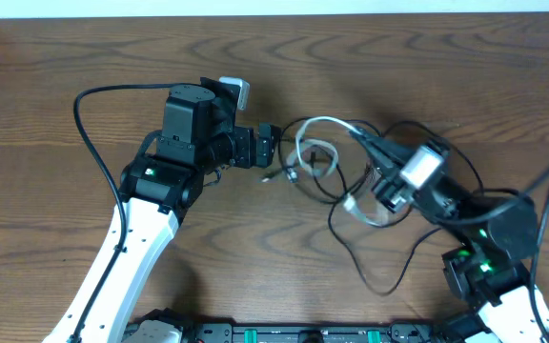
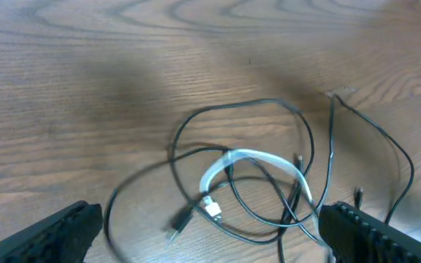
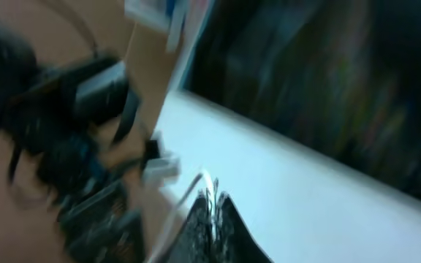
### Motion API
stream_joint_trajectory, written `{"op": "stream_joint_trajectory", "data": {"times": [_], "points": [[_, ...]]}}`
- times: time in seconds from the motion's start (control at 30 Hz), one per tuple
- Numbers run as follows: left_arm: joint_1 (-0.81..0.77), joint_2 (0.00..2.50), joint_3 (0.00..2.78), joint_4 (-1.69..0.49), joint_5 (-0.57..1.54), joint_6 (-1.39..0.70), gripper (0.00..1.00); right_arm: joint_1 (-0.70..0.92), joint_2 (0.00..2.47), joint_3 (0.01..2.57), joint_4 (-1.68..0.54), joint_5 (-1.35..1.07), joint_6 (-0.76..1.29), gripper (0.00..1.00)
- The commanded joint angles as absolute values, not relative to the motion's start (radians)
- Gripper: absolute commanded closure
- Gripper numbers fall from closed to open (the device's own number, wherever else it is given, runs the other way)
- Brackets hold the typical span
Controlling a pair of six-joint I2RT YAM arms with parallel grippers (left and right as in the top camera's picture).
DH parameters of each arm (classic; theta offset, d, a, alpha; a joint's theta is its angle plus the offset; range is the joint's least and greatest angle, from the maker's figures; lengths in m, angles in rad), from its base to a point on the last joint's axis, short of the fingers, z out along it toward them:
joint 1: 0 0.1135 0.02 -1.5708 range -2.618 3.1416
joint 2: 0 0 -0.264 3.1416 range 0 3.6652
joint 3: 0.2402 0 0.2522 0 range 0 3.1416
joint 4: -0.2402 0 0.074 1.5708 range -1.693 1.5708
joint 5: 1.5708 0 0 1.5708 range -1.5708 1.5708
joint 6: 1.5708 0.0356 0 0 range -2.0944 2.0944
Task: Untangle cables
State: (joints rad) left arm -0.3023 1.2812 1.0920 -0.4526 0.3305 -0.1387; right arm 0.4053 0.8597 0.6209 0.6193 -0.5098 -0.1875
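Note:
The cables [image 1: 317,157] lie in a tangle of thin black loops with a white strand [image 1: 318,122] at the table's middle. My left gripper [image 1: 273,145] is open and empty just left of the tangle. In the left wrist view its fingers [image 2: 210,226] stand wide apart above the cables [image 2: 247,175], with the white strand [image 2: 262,157] and small plug ends between them. My right gripper [image 1: 358,134] sits at the tangle's right side. The blurred right wrist view shows its fingers [image 3: 214,201] shut on a thin white strand.
One black cable trails in a long loop toward the front edge [image 1: 370,267]. The left arm's own thick cable arcs out at the left [image 1: 84,124]. The wooden table [image 1: 65,57] ends at a white strip along the back.

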Motion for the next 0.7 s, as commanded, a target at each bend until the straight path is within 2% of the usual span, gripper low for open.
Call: {"op": "stream_joint_trajectory", "data": {"times": [0.0,0.2,0.43,0.67], "points": [[-0.3,1.287,1.114,-0.455,0.319,-0.147,0.0,0.411,0.842,0.628,0.657,-0.443,-0.18,0.99],[-0.3,1.287,1.114,-0.455,0.319,-0.147,0.0,0.411,0.842,0.628,0.684,-0.412,-0.181,0.99],[-0.3,1.287,1.114,-0.456,0.319,-0.147,0.0,0.411,0.842,0.628,0.946,-0.165,-0.187,0.99],[-0.3,1.287,1.114,-0.457,0.319,-0.147,0.0,0.316,0.846,0.648,0.907,0.187,-0.437,0.99]]}}
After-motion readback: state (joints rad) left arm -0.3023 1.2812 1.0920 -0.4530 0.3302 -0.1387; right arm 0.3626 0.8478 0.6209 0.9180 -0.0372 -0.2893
